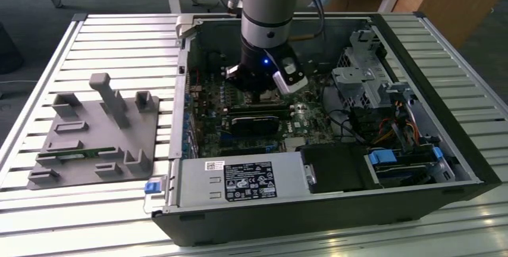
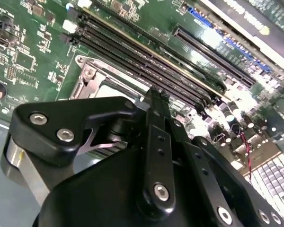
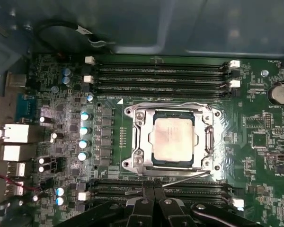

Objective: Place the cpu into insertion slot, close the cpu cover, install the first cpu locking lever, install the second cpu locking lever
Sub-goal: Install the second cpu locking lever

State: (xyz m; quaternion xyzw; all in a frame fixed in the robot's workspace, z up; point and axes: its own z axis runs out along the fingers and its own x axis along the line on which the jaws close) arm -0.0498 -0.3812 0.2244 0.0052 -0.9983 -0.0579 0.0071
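Note:
In the first wrist view the cpu, with a dull grey-brown top, lies flat in the insertion slot, which is hidden under it. The silver cpu cover is folded down around it, and the chip shows through its window. One thin locking lever runs along the side by the memory slots. The other locking lever lies slanted along the opposite side. My gripper is shut, its fingertips right at this slanted lever; contact is unclear. In the second wrist view the gripper hangs over the cover's edge. In the exterior view the gripper reaches down into the case.
Long black memory slots flank the socket on both sides. Capacitors stand close beside it. The open computer case walls in the board, with a power supply at the front. A grey fixture sits at the exterior view's left.

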